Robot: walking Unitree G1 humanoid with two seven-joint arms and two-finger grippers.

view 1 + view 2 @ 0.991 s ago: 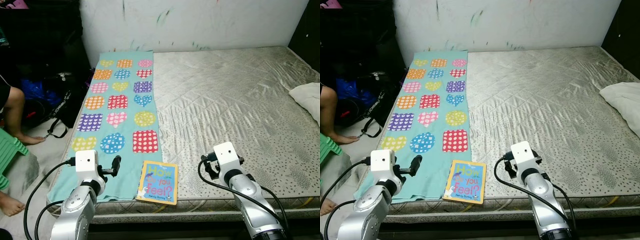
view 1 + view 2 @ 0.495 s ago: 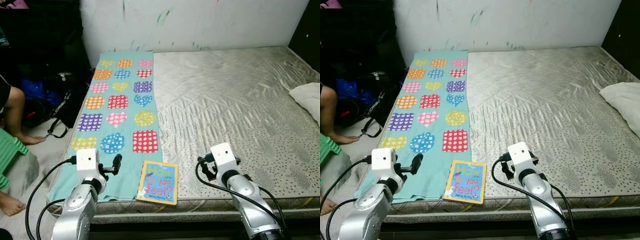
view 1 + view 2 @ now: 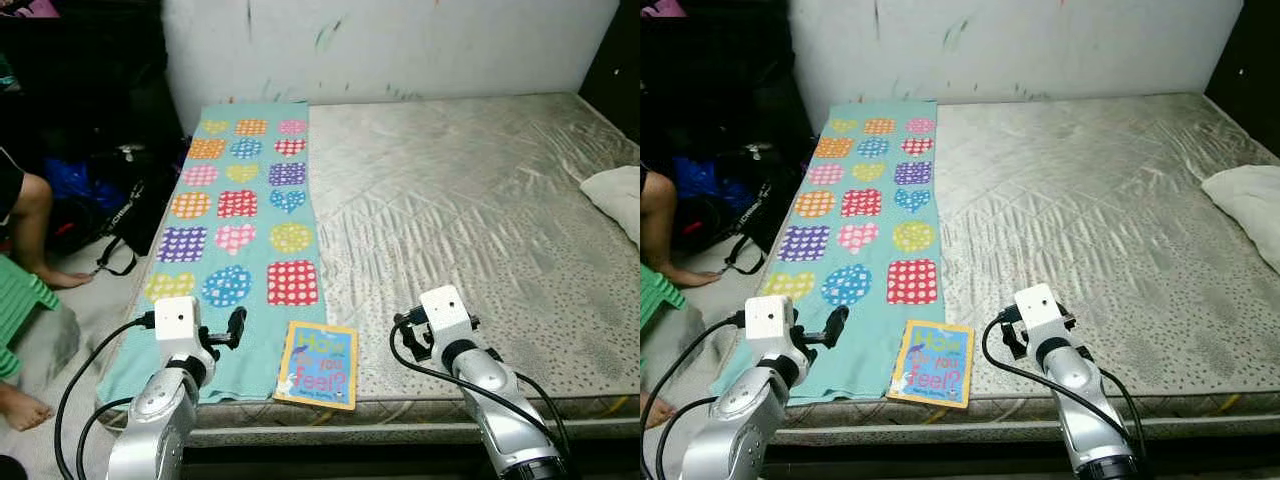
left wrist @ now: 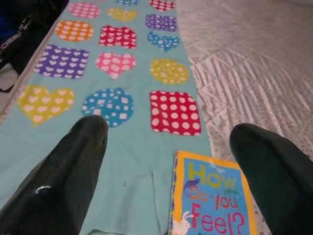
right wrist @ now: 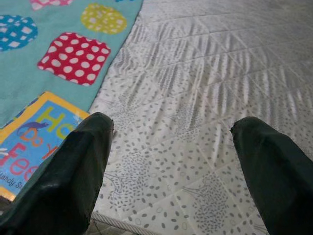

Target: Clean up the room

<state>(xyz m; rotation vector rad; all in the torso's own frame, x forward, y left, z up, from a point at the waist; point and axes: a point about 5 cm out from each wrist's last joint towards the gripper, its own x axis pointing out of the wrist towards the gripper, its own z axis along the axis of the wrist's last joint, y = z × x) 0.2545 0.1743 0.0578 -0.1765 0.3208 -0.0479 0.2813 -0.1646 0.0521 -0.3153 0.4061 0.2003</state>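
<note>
Silvery quilted mattress point(image 3: 470, 200) carries the turquoise patterned cloth point(image 3: 240, 230) and the book point(image 3: 318, 364) at its near edge, nothing tidied yet, left gripper point(image 4: 166, 161) and right gripper point(image 5: 171, 161) hovering spread wide, empty.

you have broad bare mattress point(image 3: 470, 190) ahead of the right pincer point(image 5: 171, 161), its fingers spread wide. the only thing lying near the front edge is the book point(image 3: 317, 365), flat between both arms, partly on the patterned cloth point(image 3: 240, 215). the left pincer point(image 4: 168, 156), fingers apart, hangs over that cloth. a pillow point(image 3: 615, 195) sits at the far right edge.
</note>
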